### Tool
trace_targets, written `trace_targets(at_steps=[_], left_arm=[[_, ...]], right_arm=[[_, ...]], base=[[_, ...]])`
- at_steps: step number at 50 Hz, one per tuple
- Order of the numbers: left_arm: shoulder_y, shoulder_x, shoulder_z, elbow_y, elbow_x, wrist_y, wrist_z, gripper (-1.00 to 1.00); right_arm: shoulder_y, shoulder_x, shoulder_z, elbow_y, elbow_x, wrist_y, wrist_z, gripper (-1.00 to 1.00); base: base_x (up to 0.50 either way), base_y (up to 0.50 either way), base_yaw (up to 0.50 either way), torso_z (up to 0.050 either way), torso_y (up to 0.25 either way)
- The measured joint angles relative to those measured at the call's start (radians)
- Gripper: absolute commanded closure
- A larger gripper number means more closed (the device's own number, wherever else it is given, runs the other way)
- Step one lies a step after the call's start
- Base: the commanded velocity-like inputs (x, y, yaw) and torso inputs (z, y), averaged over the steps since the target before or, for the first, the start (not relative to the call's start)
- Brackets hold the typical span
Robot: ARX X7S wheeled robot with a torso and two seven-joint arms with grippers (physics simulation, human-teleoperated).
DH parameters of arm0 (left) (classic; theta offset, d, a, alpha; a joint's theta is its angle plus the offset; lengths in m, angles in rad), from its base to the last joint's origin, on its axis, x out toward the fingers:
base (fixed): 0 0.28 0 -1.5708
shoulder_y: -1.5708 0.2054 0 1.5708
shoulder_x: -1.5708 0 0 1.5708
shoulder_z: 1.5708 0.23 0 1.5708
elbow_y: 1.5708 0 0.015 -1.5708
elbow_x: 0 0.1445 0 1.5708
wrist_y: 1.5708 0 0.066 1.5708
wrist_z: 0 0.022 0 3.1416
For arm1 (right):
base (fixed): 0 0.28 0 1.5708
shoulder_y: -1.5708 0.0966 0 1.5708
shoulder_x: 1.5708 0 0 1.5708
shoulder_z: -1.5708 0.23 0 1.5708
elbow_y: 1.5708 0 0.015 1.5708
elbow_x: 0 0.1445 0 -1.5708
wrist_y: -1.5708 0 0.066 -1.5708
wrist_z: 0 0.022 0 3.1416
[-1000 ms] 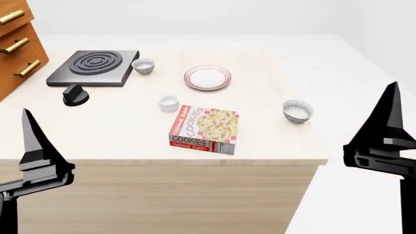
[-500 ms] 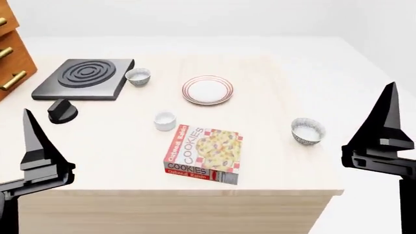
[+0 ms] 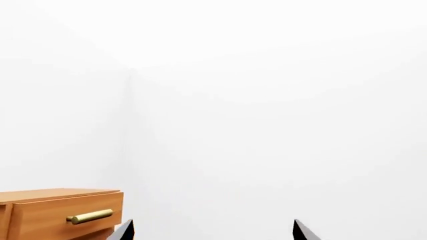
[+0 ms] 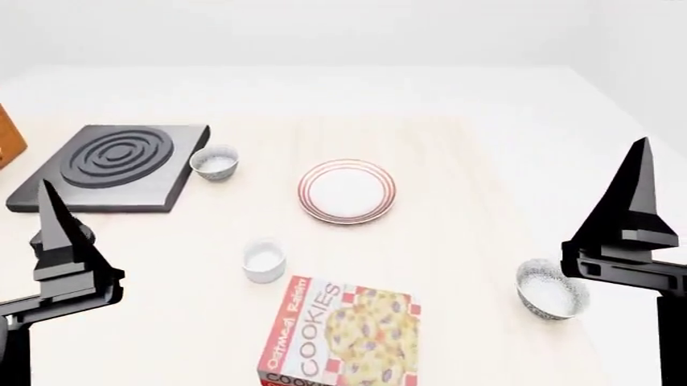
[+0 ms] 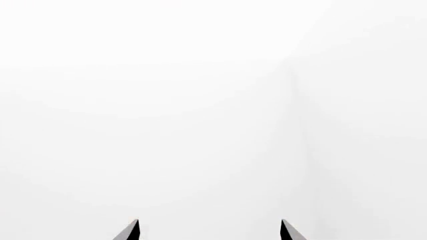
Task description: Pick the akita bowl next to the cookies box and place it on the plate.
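Observation:
The akita bowl [image 4: 548,291], speckled grey outside and white inside, sits on the table right of the cookies box [image 4: 341,338], which lies flat at the near edge of the head view. The red-ringed white plate [image 4: 346,192] lies farther back, near the middle. A second speckled bowl [image 4: 215,162] stands beside the black stove. My left gripper [image 3: 210,231] and right gripper [image 5: 208,230] are both open and point at bare white wall, holding nothing. In the head view the right gripper [image 4: 635,211] rises just right of the akita bowl, above the table; the left gripper [image 4: 54,235] stands at the near left.
A plain white cup [image 4: 263,261] stands between the cookies box and the plate. A black stove plate [image 4: 113,165] lies at the back left. A corner of the wooden drawer cabinet [image 4: 9,133] shows at the left edge, and its drawer front [image 3: 63,215] appears in the left wrist view.
The head view has moved in over the table: every object has slid down and grown larger, and the drawers have almost left the frame. Both arms sit at the same spots in the view.

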Motion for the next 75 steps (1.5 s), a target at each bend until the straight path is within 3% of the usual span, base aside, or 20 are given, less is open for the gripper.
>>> trace_targets(at_steps=[50, 68, 75], left_arm=[[0.011, -0.027, 0.012, 0.000, -0.012, 0.011, -0.030, -1.00], [0.015, -0.037, 0.015, 0.002, -0.018, 0.013, -0.042, -1.00], [0.016, -0.040, 0.017, 0.002, -0.021, 0.016, -0.045, -1.00]], right_arm=[[-0.009, 0.023, -0.026, 0.005, -0.006, -0.027, 0.012, -1.00], [-0.005, 0.029, -0.033, 0.006, -0.002, -0.031, 0.024, -1.00], [0.060, 0.063, -0.033, 0.012, 0.065, 0.047, 0.074, -1.00]], base=[[0.50, 0.09, 0.00, 0.000, 0.000], [0.00, 0.00, 0.00, 0.000, 0.000], [0.00, 0.00, 0.00, 0.000, 0.000]])
